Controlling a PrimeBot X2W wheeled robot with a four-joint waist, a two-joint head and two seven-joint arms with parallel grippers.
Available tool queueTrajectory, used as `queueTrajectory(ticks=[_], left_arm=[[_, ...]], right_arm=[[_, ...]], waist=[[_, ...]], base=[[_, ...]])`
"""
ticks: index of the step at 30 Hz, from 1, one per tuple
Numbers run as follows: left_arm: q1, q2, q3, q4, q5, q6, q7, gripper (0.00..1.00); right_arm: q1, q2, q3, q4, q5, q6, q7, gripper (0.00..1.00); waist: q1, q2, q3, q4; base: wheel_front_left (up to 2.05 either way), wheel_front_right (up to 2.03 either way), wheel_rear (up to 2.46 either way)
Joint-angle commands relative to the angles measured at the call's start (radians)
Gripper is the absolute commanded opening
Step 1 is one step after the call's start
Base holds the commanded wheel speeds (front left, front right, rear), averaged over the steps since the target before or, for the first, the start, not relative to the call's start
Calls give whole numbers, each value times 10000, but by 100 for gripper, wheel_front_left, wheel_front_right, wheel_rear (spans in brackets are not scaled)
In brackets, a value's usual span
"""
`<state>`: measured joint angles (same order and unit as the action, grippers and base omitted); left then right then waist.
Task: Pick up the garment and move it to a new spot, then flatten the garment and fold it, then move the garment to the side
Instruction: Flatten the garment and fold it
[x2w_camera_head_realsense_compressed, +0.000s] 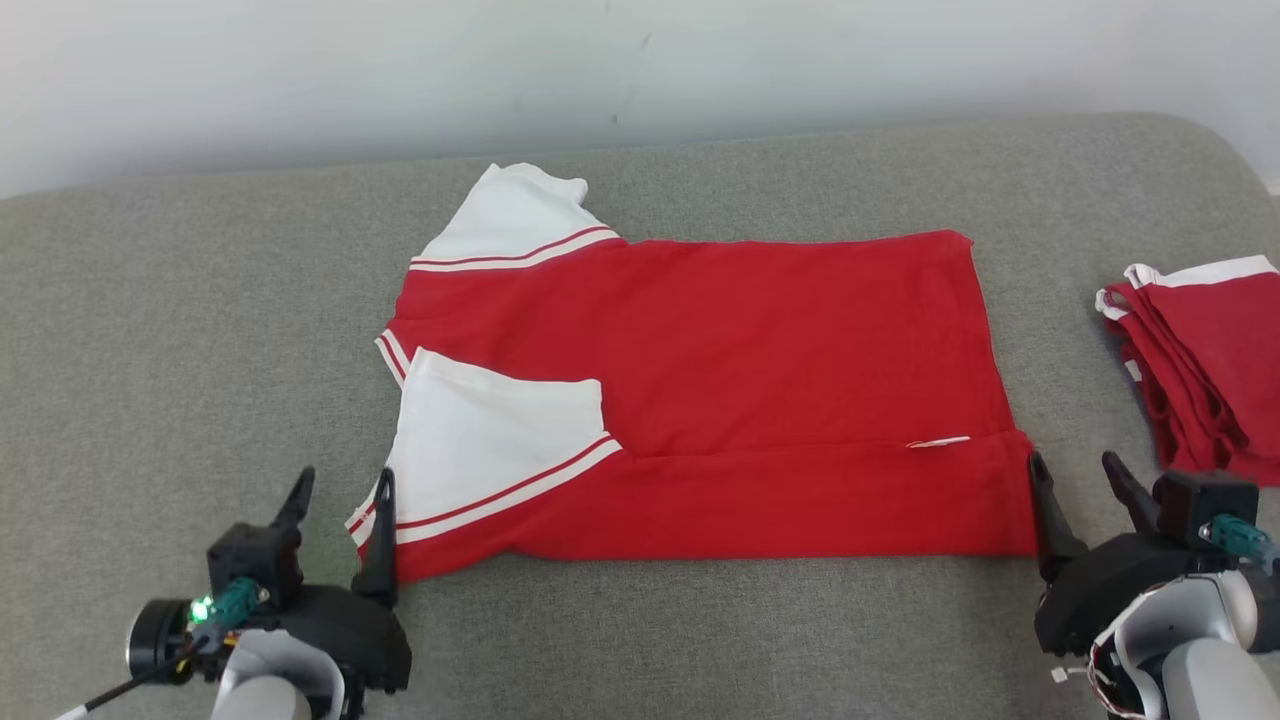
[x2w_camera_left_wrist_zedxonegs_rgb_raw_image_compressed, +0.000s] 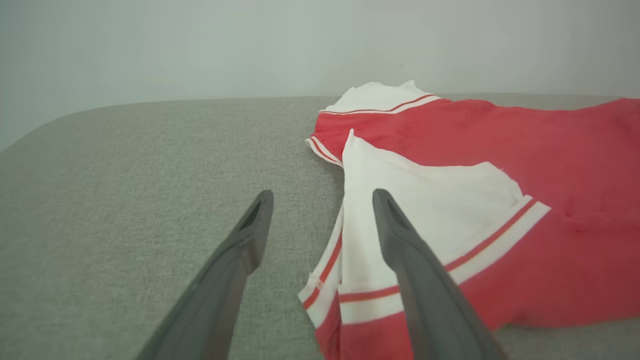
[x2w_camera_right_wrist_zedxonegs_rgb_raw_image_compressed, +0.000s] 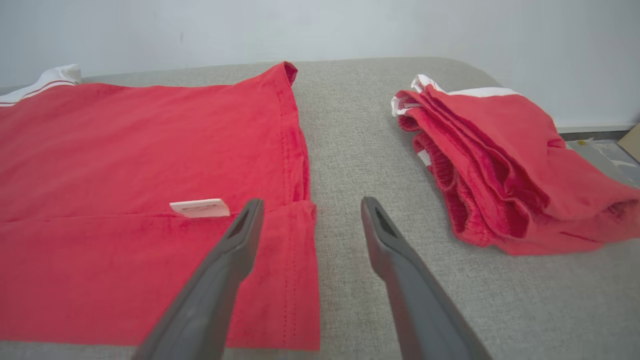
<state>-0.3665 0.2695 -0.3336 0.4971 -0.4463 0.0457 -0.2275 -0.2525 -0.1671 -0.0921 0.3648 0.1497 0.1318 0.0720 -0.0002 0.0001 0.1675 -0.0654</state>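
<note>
The garment (x2w_camera_head_realsense_compressed: 720, 390) is a red shirt with white, red-striped sleeves, lying flat on the grey cushion with its near long edge folded up over the body. Its near sleeve (x2w_camera_left_wrist_zedxonegs_rgb_raw_image_compressed: 425, 210) lies on top at the left; a small white label (x2w_camera_right_wrist_zedxonegs_rgb_raw_image_compressed: 200, 207) sits on the fold line at the right. My left gripper (x2w_camera_head_realsense_compressed: 340, 485) stands open at the shirt's near left corner, one finger over the sleeve cuff (x2w_camera_left_wrist_zedxonegs_rgb_raw_image_compressed: 350, 295). My right gripper (x2w_camera_head_realsense_compressed: 1080, 470) is open at the near right corner (x2w_camera_right_wrist_zedxonegs_rgb_raw_image_compressed: 295, 280), straddling the hem edge. Neither holds cloth.
A second red garment (x2w_camera_head_realsense_compressed: 1200, 370) with white trim lies folded in a pile at the right edge of the cushion (x2w_camera_head_realsense_compressed: 200, 350), close to my right gripper. A pale wall (x2w_camera_head_realsense_compressed: 640, 70) runs behind the cushion. Bare grey fabric spreads left of the shirt.
</note>
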Motion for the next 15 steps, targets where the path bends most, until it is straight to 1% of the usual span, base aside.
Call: queueTrajectory(ticks=[1,4,8,11,15], left_arm=[[194,38,-61,-128,-39,63,133,100],[589,118,-156,-339,-41,258,580,100],[851,68,-260,-381,-101,551,1217,100],[799,11,-301,-312,-173,661,1585,100],[490,18,-269,-150,-189,770,1821,100]], right_arm=[[194,110,-117,-165,-30,-25,113,100],[492,384,-408,-571,-158,-26,417,100],[711,639,-581,-848,-298,-26,776,100],[696,767,-659,-843,-490,-26,1061,100],[528,881,-788,-776,-650,-26,1346,100]], waist=[[2,-1,18,2],[2,-1,128,-10],[2,-1,291,-40],[2,-1,430,-52],[2,-1,572,-39]], base=[[0,0,0],[0,0,0],[0,0,0],[0,0,0],[0,0,0]])
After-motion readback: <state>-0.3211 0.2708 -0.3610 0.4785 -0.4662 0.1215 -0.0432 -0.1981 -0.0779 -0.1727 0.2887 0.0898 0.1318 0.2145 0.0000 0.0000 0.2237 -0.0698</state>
